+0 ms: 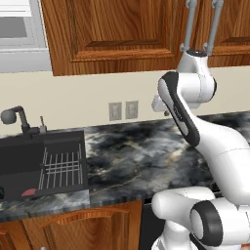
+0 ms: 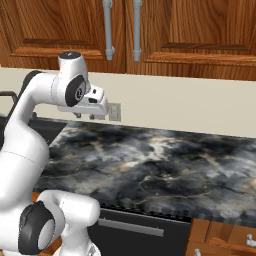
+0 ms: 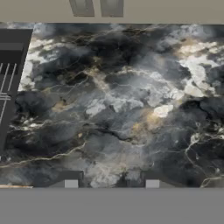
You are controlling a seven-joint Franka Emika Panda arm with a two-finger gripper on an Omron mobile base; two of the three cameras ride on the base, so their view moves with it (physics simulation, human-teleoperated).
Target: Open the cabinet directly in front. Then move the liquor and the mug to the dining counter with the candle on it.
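The cabinet (image 2: 180,30) hangs on the wall straight ahead, both reddish-brown doors shut. Its two grey bar handles (image 2: 107,30) stand side by side at the middle seam and also appear in the left base view as handles (image 1: 190,24). My gripper (image 2: 85,116) hangs below the cabinet and points down at the marbled counter with the sink (image 2: 165,160). In the hand view the gripper (image 3: 111,183) is open, its fingertips (image 3: 71,183) wide apart with nothing between them. The liquor, the mug, the dining counter and the candle are out of view.
A black sink (image 1: 44,161) with a wire rack and a dark faucet (image 1: 17,117) is set into the counter to the left. Two wall outlets (image 1: 122,111) sit on the cream backsplash. A window is at the upper left. Low wooden cabinets (image 1: 73,227) run below.
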